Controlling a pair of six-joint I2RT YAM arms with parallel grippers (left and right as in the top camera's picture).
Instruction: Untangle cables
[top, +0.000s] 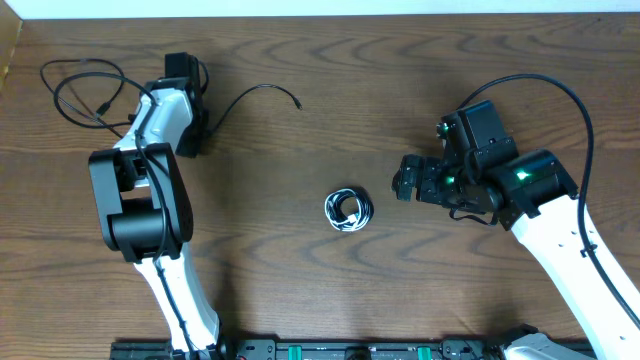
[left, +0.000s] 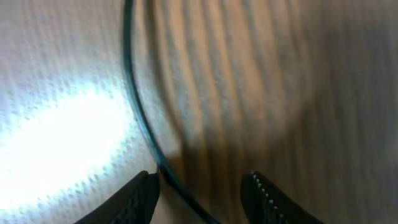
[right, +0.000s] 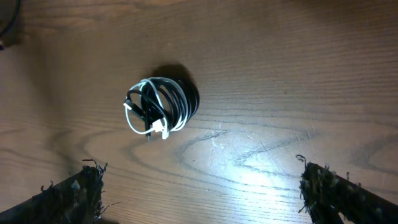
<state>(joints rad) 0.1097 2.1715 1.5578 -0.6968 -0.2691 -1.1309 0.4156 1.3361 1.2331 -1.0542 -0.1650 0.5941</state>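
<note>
A small coil of white and black cables (top: 348, 210) lies at the table's middle; it also shows in the right wrist view (right: 160, 106). My right gripper (top: 405, 185) is open and empty, just right of the coil, its fingers (right: 199, 171) wide apart over bare wood. A loose black cable (top: 255, 92) curves from a plug at the upper middle to my left gripper (top: 198, 130). In the left wrist view this cable (left: 134, 99) runs between the open fingers (left: 202, 180), close to the left one. Another black cable (top: 80, 85) lies looped at the far left.
The wooden table (top: 330, 60) ends at a pale wall along the top and left edges. The left arm's body (top: 140, 200) stands at the left. A thick black arm cable (top: 580, 110) arcs over the right arm. A rail (top: 350, 350) runs along the front edge.
</note>
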